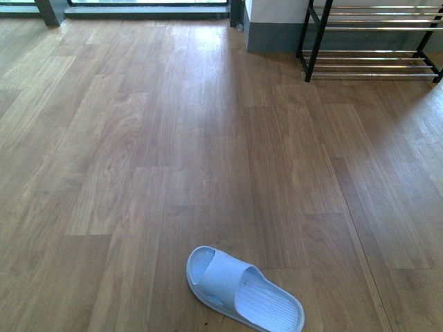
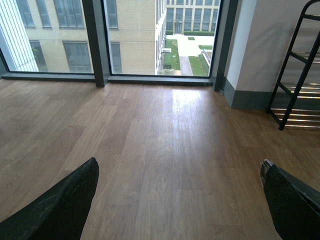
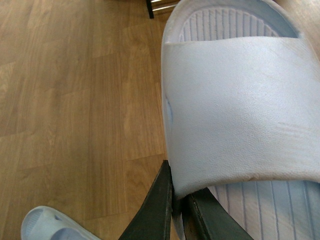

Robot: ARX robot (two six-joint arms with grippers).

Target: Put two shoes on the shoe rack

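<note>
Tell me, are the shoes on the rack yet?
Not yet. Done: nothing, the visible shelves of the rack are bare. In hand: the right gripper pinches one slide by its strap. Left: racking it, then the other slide, which lies on the floor. The left gripper is open and empty.

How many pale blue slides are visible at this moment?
2. The floor slide lies on the wooden floor close to the robot. The held slide is pinched at its strap edge by the right gripper. Others may lie outside the views.
</note>
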